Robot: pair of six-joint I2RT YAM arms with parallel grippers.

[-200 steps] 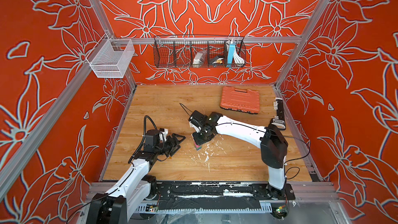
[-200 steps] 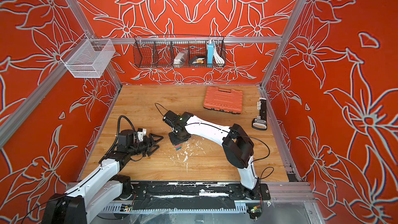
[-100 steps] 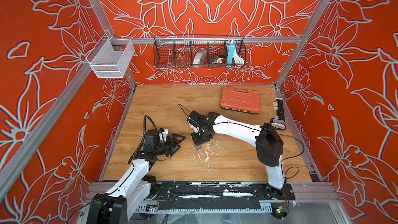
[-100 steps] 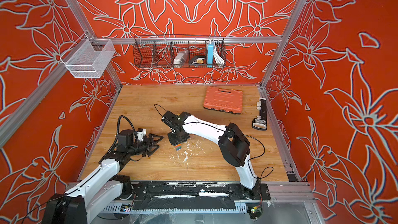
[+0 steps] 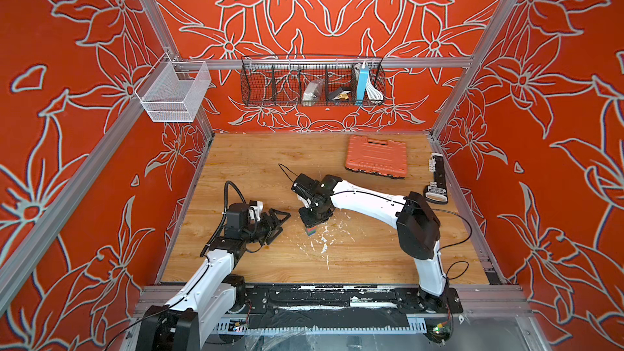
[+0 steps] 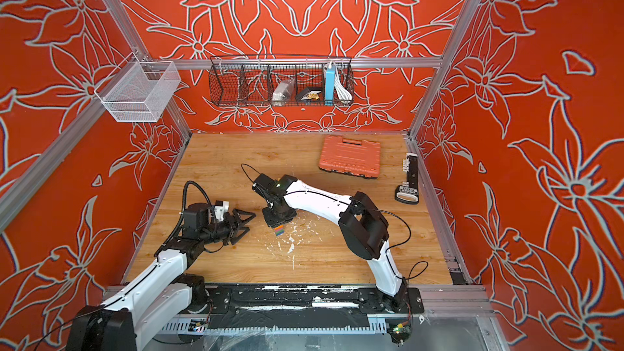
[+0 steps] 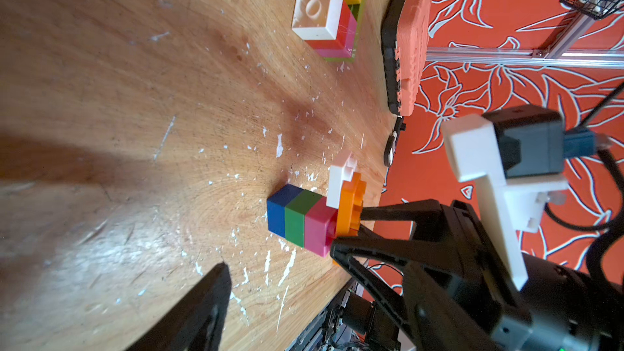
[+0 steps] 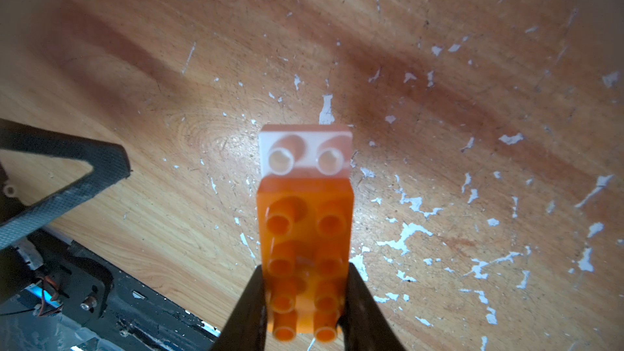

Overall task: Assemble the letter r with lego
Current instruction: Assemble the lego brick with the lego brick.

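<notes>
A lego stack (image 5: 311, 231) (image 6: 279, 230) stands mid-table. In the left wrist view it is blue at the bottom, then green, then magenta (image 7: 297, 219), topped by a white brick (image 7: 339, 180) and an orange brick (image 7: 351, 204). My right gripper (image 5: 314, 219) (image 8: 305, 266) comes down from above and is shut on the orange brick (image 8: 305, 231). The white brick (image 8: 305, 153) lies just beyond its fingers. My left gripper (image 5: 273, 222) (image 6: 241, 222) stands open a little to the left of the stack, holding nothing. A second cluster of white, red, pink, lime and yellow lego (image 7: 324, 18) sits farther off.
An orange ribbed case (image 5: 376, 157) (image 7: 410, 35) lies at the back right. A black tool strip (image 5: 436, 180) runs along the right edge. Wire baskets (image 5: 312, 81) hang on the back wall. White flecks mark the wood near the stack.
The right arm's elbow has shifted slightly left while its gripper stays shut on the orange brick at the stack. The left arm has not moved.
</notes>
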